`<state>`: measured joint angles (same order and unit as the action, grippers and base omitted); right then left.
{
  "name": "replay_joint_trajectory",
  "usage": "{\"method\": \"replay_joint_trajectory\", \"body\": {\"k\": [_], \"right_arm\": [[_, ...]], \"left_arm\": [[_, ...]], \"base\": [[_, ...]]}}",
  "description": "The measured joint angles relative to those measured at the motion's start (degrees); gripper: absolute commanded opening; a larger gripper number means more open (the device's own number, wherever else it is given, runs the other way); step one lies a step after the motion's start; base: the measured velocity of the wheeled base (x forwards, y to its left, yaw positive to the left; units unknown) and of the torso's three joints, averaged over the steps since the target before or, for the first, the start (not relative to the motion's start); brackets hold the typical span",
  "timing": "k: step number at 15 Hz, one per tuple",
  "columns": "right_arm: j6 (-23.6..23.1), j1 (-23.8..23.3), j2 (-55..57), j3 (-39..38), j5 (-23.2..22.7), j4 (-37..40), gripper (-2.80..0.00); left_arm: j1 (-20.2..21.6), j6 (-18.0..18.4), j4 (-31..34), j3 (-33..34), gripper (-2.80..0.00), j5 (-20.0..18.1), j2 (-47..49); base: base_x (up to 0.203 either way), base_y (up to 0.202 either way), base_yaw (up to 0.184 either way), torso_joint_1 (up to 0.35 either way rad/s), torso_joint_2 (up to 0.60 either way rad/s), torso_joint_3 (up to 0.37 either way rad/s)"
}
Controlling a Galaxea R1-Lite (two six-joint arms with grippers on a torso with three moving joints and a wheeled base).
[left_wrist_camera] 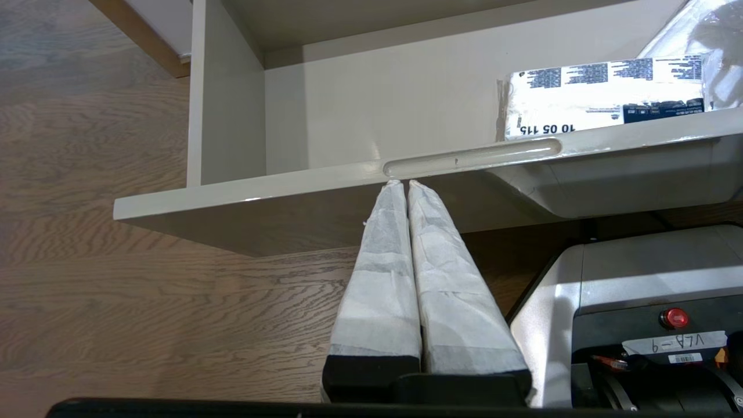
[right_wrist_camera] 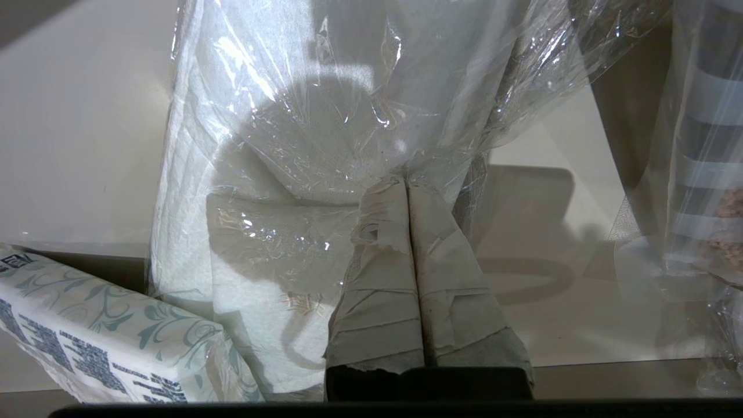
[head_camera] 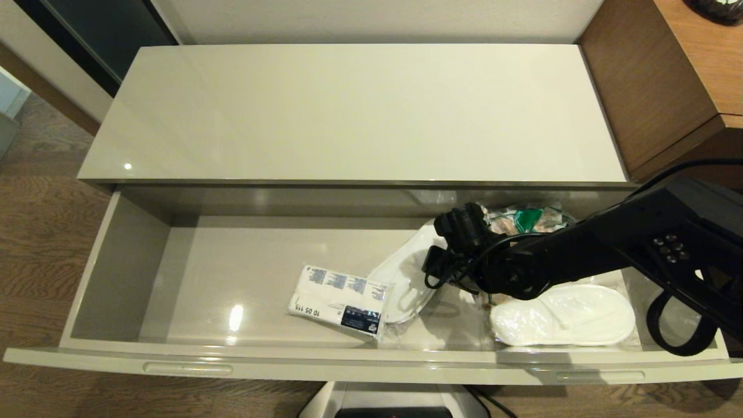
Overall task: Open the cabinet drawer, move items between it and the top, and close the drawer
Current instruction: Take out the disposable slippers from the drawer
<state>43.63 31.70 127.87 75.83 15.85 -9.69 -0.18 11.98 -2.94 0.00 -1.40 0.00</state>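
Left gripper (left_wrist_camera: pixel 404 184) pressed together, parked below open cabinet drawer (head_camera: pixel 371 364). Tissue packet (head_camera: pixel 341 300) mid-drawer, soft. Beside it, wrapped slipper (head_camera: pixel 406 273): light, floppy, slick film (likely to slip). Right gripper (right_wrist_camera: pixel 408 183) pinched on wrap edge.

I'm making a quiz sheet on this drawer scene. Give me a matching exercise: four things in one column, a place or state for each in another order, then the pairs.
1. tissue packet
2. wrapped slipper
3. left gripper
4. cabinet top

A. closed just below a drawer handle slot
B. bare, glossy
C. plastic pinched by the right gripper
D. lying in the drawer, near its front wall

Pairs: 1-D, 2-C, 3-A, 4-B
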Motion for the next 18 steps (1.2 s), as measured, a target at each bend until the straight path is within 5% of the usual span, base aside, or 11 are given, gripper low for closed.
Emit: {"method": "replay_joint_trajectory", "body": {"k": [6, 18], "right_arm": [[-1.9, 0.1, -1.5, -0.7, 0.3, 0.1, -2.80], [-10.6, 2.4, -22.2, -8.0, 0.6, 2.5, -2.80]], "left_arm": [[0.0, 0.0, 0.0, 0.0, -2.80, 0.0, 0.0], [0.0, 0.0, 0.0, 0.0, -2.80, 0.0, 0.0]], "base": [[0.000, 0.000, 0.000, 0.000, 0.00, 0.000], [0.000, 0.000, 0.000, 0.000, 0.00, 0.000]]}}
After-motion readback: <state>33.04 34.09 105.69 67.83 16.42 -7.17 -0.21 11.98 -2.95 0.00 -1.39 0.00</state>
